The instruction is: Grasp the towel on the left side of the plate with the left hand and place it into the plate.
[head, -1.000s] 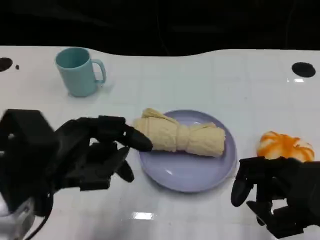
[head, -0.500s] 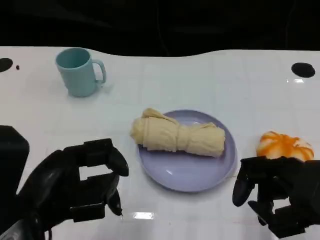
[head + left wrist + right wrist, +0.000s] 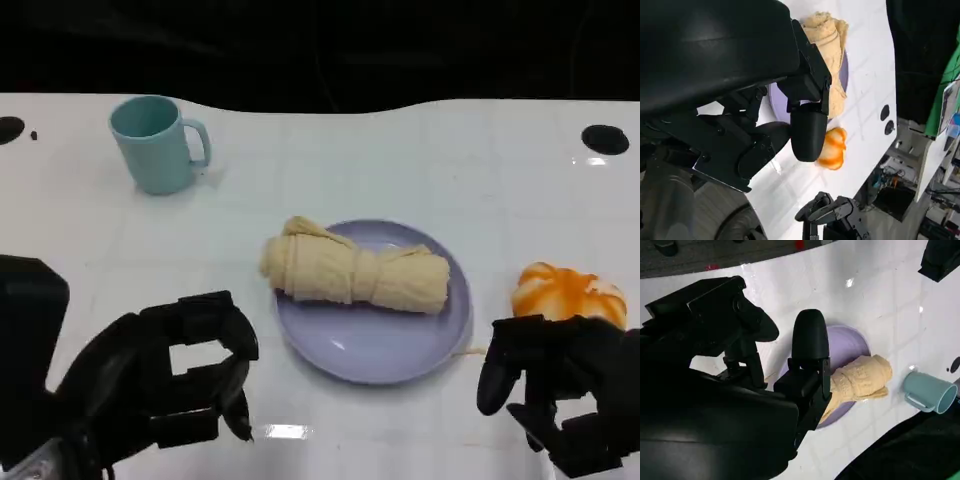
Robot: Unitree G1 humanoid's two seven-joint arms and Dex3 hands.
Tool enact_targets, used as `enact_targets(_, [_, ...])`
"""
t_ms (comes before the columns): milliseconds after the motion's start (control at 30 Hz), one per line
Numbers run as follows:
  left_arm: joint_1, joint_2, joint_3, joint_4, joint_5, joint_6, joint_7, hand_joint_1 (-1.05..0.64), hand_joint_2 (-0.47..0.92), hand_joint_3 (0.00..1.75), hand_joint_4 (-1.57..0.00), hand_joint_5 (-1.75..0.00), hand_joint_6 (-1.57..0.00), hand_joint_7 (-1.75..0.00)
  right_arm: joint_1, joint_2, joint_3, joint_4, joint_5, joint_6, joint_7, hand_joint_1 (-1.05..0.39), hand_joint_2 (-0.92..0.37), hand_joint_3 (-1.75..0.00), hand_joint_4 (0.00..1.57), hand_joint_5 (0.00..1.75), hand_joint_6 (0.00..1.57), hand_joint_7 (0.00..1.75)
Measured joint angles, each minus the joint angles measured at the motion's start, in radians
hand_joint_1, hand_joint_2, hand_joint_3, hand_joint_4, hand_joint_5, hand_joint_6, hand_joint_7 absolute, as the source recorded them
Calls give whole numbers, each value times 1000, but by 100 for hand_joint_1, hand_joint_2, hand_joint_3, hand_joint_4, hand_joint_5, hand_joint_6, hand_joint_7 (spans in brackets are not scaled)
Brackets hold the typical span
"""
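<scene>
Towel [image 3: 352, 273]: a rolled, cream-coloured cloth, pinched at its middle, lying on its side across the far half of the plate. Its left end reaches just past the plate's left rim. It also shows in the left wrist view [image 3: 832, 60] and the right wrist view [image 3: 860, 380].
Plate [image 3: 385, 345]: round and pale lilac, at the middle of the table, with the near half bare.
Left robot hand [image 3: 170, 375]: black, at the near left, apart from the plate and towel. Its fingers are curled inward around nothing, with white table showing through the gap.
Right robot hand [image 3: 560, 385]: black, at the near right, just right of the plate's near rim. Its fingers are curled in loosely and hold nothing.
Mug [image 3: 152, 143]: light teal, upright, handle pointing right, at the far left of the table, well apart from the plate.
Orange object [image 3: 570, 292]: rounded, orange and white, on the table to the right of the plate, just beyond the right robot hand. What it is cannot be told for sure.
Table [image 3: 400, 160]: glossy white with a faint grid of lines, with a black round mark near its far right edge and another at its far left edge.
</scene>
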Motion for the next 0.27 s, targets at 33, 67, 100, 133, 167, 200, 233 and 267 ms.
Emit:
enact_targets(33, [0,2,0,2,0,-2,0,-13,64,112,-78,-175,-68,-161,1,0,0,1,0,0,0,4,-59,-105,71,167,68,143])
enact_targets(67, [0,4,0,4,0,-5,0,-13,64,112,-78,-175,-68,-161,2,0,0,1,0,0,0,3,-59,-104,71,167,68,143])
enact_targets(100, [0,6,-1,6,0,-9,0,-13,63,112,-77,-175,-68,-160,3,0,0,1,0,0,0,3,-59,-104,71,167,68,143])
enact_targets(133, [0,8,-1,8,-1,-13,0,-13,63,112,-77,-175,-68,-160,5,0,-1,1,1,0,1,3,-60,-104,71,167,68,143])
enact_targets(167, [0,10,-2,8,-1,-14,0,-13,62,113,-78,-175,-68,-161,6,0,-1,1,2,0,1,4,-60,-104,70,167,68,143])
enact_targets(200, [0,11,-3,8,-2,-14,0,-13,62,113,-78,-175,-69,-161,8,0,-2,1,5,0,2,3,-60,-104,70,166,68,142])
enact_targets(233, [0,11,-4,8,-4,-14,0,-12,62,113,-78,-175,-69,-160,8,0,-3,0,8,0,2,3,-59,-104,70,166,68,142])
enact_targets(267, [0,11,-5,8,-7,-14,0,-12,62,113,-78,-175,-69,-160,8,0,-4,0,9,0,2,3,-59,-104,70,167,68,142])
